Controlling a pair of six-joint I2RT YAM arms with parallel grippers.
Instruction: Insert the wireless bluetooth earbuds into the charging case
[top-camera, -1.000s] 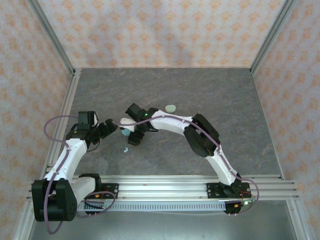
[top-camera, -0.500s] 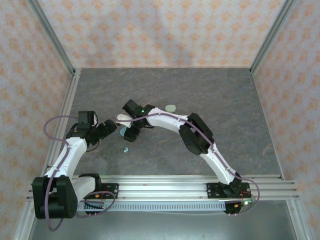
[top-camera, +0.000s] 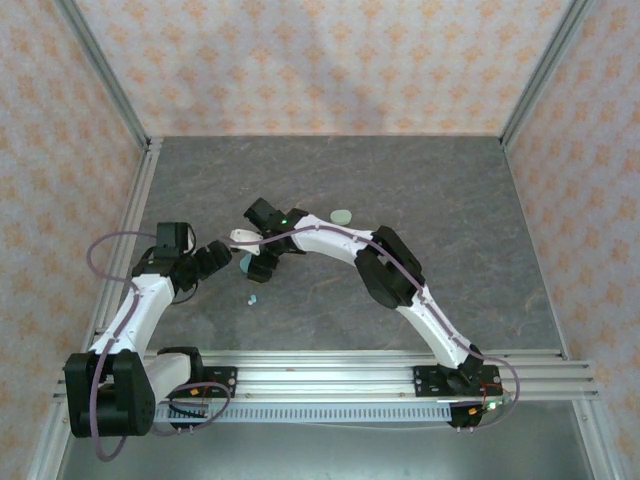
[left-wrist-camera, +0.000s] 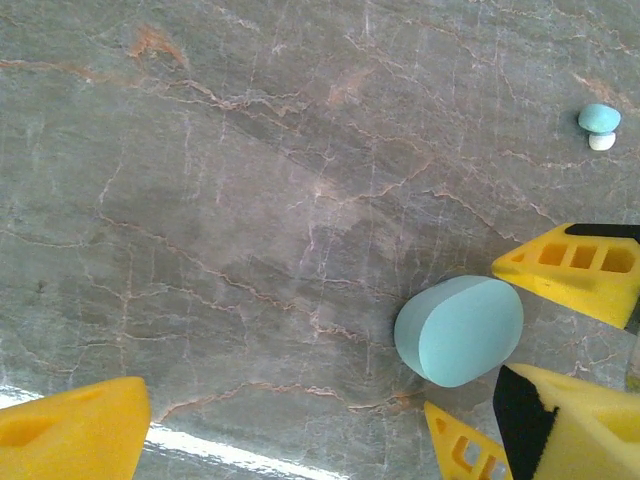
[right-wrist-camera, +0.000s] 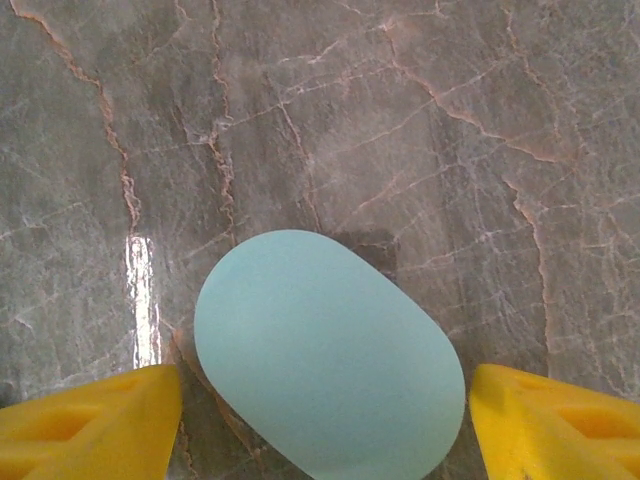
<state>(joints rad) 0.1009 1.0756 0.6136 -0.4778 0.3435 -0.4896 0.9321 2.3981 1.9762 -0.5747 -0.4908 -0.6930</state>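
We see the right pincer (right-wrist-camera: 325, 385) released, its fingers (right-wrist-camera: 90, 420) spread either side of the light blue case (right-wrist-camera: 325, 350) on the surface (right-wrist-camera: 400, 120). Just left of the case, the left pincer (left-wrist-camera: 322, 400) hangs released too. A blue earbud (left-wrist-camera: 599, 117) lies near the case, on its side toward the arms' rail (top-camera: 330, 385).

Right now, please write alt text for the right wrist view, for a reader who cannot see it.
A light blue, smooth oval plastic case lies flat on a grey marble-patterned table. The right gripper is above it, its yellow jaws open, one on each side of the case.
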